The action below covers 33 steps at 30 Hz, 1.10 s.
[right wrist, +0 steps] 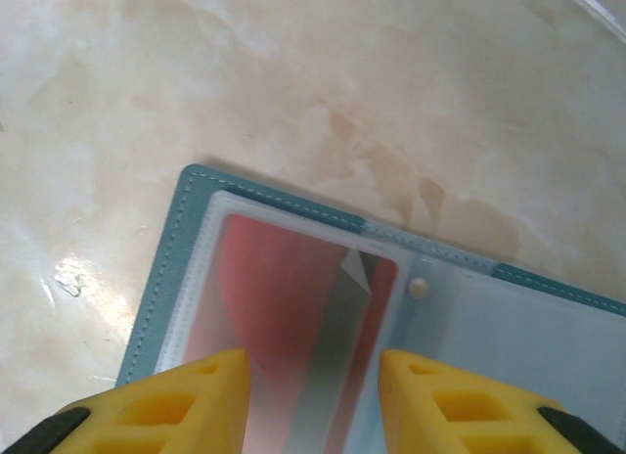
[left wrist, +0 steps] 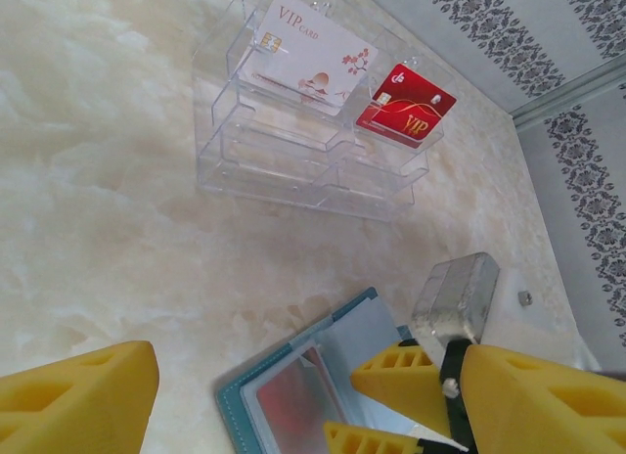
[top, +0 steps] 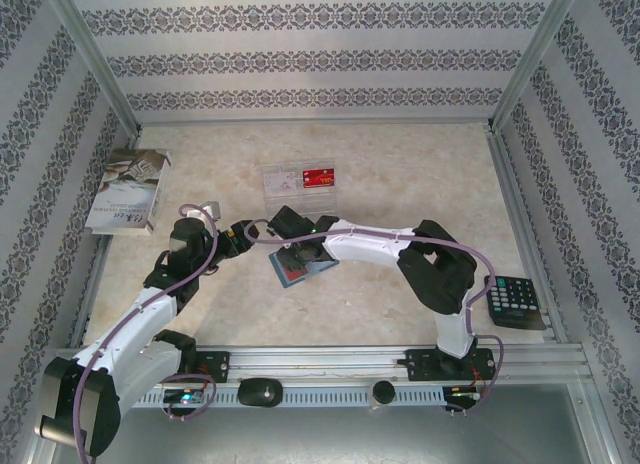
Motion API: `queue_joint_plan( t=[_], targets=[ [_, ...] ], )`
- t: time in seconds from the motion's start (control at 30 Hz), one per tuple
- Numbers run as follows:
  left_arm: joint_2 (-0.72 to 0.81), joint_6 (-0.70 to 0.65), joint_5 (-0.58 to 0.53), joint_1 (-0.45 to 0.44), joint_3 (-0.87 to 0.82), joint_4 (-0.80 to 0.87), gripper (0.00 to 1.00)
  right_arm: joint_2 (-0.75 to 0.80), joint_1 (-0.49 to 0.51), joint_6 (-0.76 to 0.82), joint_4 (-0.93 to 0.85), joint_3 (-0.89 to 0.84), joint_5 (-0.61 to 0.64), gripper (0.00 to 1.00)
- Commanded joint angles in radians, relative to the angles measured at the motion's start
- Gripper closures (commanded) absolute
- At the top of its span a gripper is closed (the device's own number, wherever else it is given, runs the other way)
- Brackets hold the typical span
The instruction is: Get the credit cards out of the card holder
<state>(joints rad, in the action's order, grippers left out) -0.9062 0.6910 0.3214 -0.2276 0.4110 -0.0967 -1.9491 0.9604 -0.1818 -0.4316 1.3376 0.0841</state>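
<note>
**Flat teal-blue folding card holder [right wrist: 156,307] open under the right hand [right wrist: 313,395]**

The card holder lies opened flat near the middle of the marbled beige tabletop [top: 420,174], a red plastic credit card [right wrist: 284,307] showing inside its clear sleeve. The right hand's yellow fingers are spread above that sleeve. Just beside it, the left hand [left wrist: 293,405] is spread wide. Farther back, a clear plastic tray [left wrist: 284,170] holds a white card [left wrist: 308,53] and a red card [left wrist: 406,107].

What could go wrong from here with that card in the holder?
The red card lies under a frosted sleeve, so the right gripper may pinch sleeve and card together and drag the card holder. The left gripper is open and close by, holding nothing down; the two could bump.
</note>
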Motion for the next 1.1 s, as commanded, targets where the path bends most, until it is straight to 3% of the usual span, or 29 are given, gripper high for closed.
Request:
queue_joint_plan(
  t=[0.0,0.27,0.4,0.53,0.93,0.97,1.03,1.07],
  targets=[
    [0.000,-0.007,0.021,0.014,0.009,0.001,0.19,-0.038,0.012,0.025,-0.048,0.027,0.054,0.61],
    [0.007,-0.002,0.036,0.016,0.000,-0.009,0.19,-0.111,0.036,0.047,-0.093,0.070,0.119,0.65],
    [0.008,-0.009,0.058,0.016,0.000,-0.013,0.19,-0.132,0.038,0.035,-0.093,0.062,0.092,0.78],
    [0.003,-0.012,0.081,0.017,0.000,-0.018,0.19,-0.127,0.038,0.019,-0.070,0.055,0.060,0.99],
    [-0.052,0.032,0.124,-0.002,-0.043,-0.093,0.25,0.023,-0.058,-0.102,0.135,-0.033,-0.129,1.00],
    [-0.051,0.031,0.122,-0.002,-0.043,-0.094,0.24,0.024,-0.059,-0.106,0.123,-0.026,-0.112,0.95],
    [-0.048,0.028,0.118,-0.003,-0.038,-0.087,0.23,0.011,-0.059,-0.106,0.076,0.002,-0.080,0.60],
    [-0.046,0.027,0.117,-0.002,-0.037,-0.086,0.23,-0.001,-0.058,-0.100,0.052,0.014,-0.061,0.56]
  ],
)
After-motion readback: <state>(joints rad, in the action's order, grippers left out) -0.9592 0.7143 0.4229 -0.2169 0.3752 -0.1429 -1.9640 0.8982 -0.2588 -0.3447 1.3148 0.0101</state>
